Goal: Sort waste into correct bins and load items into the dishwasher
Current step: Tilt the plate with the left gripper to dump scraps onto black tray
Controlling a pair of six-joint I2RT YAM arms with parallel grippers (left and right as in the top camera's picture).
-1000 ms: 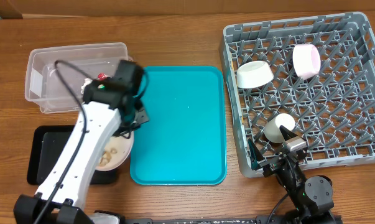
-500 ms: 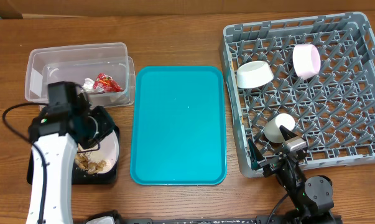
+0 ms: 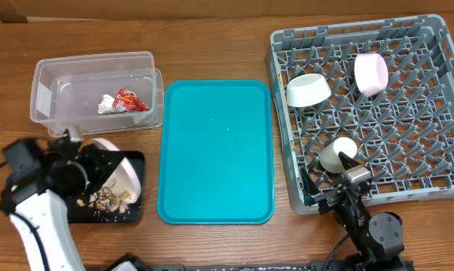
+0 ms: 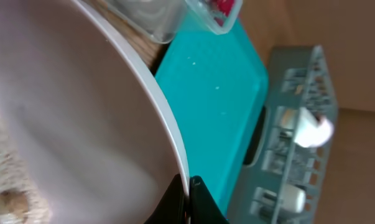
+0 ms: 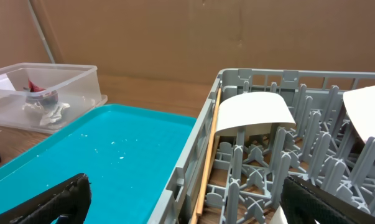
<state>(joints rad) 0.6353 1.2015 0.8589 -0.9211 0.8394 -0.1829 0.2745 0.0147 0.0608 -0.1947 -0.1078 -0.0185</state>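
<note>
Scraps (image 3: 110, 199) of beige, shell-like food lay scattered in the shallow black tray (image 3: 136, 162) at the near left of the bench (image 3: 211, 45). Over that tray a pale bowl (image 3: 125, 179) was tipped steeply on its side, its mouth towards the scraps. The left fingers (image 4: 203, 208) were clamped tight on the bowl's rim, one inside and one outside, as the left wrist view showed; a few crumbs clung to the bowl's inner wall there.

Behind the black tray stood the clear tub (image 3: 46, 79), with the red wrapper (image 3: 129, 99) and the crumpled white tissue (image 3: 108, 104) lying together inside it near its right end. Just right of both bins lay the teal tray (image 3: 215, 150), bare but for some specks.

At the right of the bench sat the grey dish rack (image 3: 407, 128). A white bowl (image 3: 308, 90) leaned on its pegs near the left wall, a pink bowl (image 3: 371, 73) stood on edge further back, and a small cream cup (image 3: 337, 154) rested near the front. Thin wooden chopsticks (image 5: 207, 149) leaned along the inside of the rack's left wall.

The right fingers (image 5: 60, 200) were spread fully apart and held nothing, hanging at the rack's near left corner and facing across the teal tray and the rack.
</note>
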